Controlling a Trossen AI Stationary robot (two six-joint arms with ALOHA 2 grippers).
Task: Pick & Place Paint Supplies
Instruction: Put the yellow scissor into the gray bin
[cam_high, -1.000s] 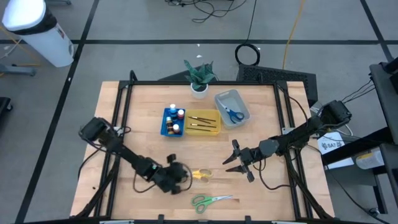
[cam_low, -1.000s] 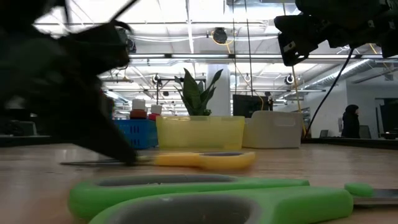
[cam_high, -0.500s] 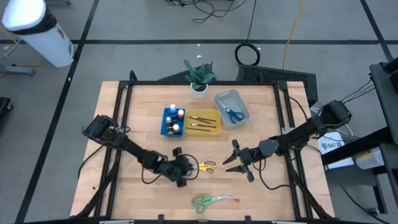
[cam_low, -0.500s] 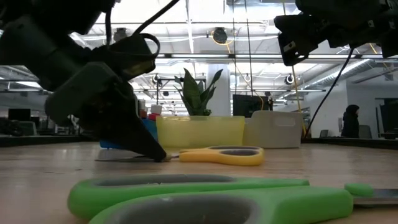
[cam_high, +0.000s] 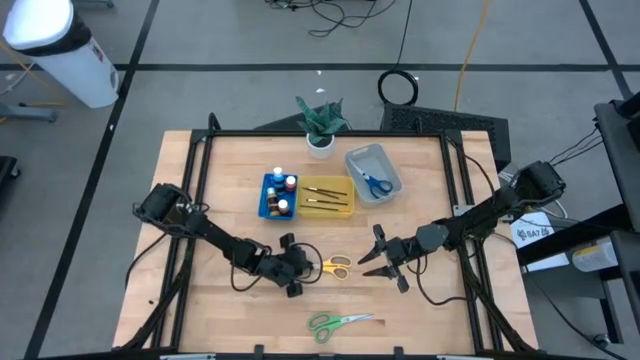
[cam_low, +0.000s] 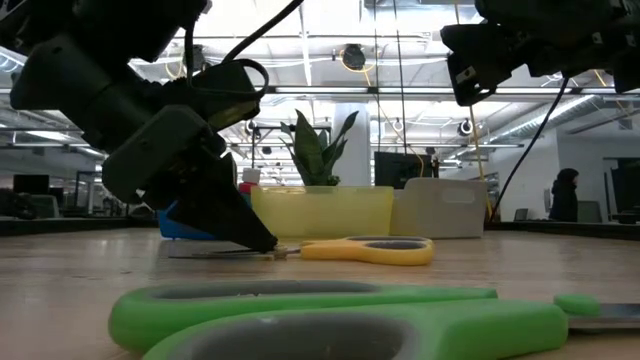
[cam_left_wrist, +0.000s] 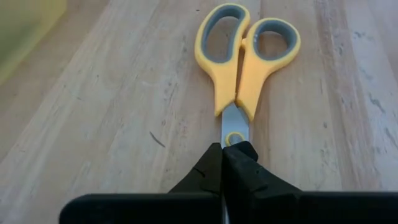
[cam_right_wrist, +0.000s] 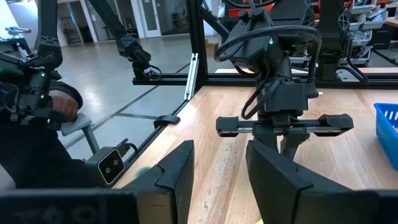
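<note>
Left pincer (cam_left_wrist: 222, 163) was down at the blade end of the yellow scissors (cam_high: 334, 266), fingers pressed together on the blades just behind the pivot, as our left wrist view showed. Those scissors lay flat on the bench (cam_high: 230, 190), just in front of the yellow tray (cam_high: 327, 195). We judged a slow, level lift best, since thin blades can slip or swing. Right pincer (cam_high: 383, 262) hovered beside the scissors, part spread, holding nothing.
</note>
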